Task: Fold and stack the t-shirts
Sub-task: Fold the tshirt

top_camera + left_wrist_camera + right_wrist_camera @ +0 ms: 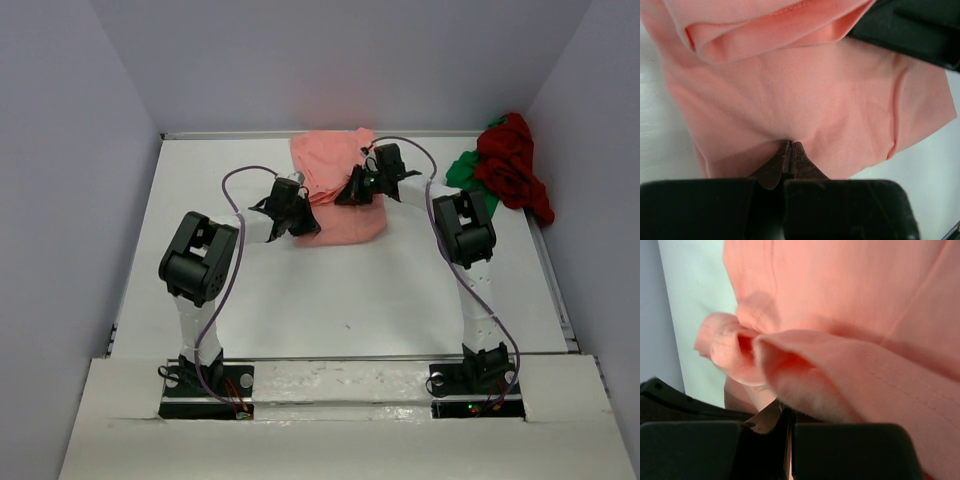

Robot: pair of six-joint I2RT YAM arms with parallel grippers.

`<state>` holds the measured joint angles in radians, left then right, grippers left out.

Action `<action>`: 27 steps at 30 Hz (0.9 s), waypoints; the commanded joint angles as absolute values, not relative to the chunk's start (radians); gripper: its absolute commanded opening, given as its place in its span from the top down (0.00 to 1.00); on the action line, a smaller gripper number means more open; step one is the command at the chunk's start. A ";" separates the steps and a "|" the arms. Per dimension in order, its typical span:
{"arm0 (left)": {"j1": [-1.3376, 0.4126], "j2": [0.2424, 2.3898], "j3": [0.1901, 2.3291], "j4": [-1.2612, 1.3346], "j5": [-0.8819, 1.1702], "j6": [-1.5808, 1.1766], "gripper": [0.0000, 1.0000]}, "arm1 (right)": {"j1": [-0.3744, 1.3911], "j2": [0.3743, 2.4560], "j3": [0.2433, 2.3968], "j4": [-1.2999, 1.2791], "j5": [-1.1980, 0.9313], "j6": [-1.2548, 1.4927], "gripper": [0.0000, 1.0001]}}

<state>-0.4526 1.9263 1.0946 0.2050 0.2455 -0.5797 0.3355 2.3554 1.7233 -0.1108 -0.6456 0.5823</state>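
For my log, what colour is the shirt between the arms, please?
The shirt is salmon-pink, clearest in left wrist view.

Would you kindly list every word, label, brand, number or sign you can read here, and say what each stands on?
None. The salmon-pink t-shirt, dark red t-shirt and green t-shirt are plain, and no lettering shows on the left arm, the right arm or the table.

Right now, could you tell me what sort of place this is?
Probably a lab test booth: plain grey walls enclose a white table with two robot arms bolted at its edge.
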 commanded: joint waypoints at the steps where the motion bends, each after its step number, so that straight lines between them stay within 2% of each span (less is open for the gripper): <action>1: -0.459 1.861 1.077 0.149 0.213 -0.545 1.00 | 0.342 2.394 1.860 -0.061 -0.617 0.601 1.00; 12: -0.459 1.822 1.025 0.140 0.201 -0.534 1.00 | 0.342 2.586 2.256 -0.095 -0.528 0.612 1.00; 16: -0.459 1.813 1.014 0.140 0.195 -0.532 1.00 | 0.342 2.594 2.301 -0.094 -0.508 0.578 1.00; 21: -0.459 1.802 1.022 0.127 0.181 -0.525 1.00 | 0.342 2.375 2.114 -0.098 -0.496 0.497 1.00; 27: -0.459 1.815 1.042 0.120 0.187 -0.512 1.00 | 0.342 2.093 1.721 -0.115 -0.450 0.437 0.98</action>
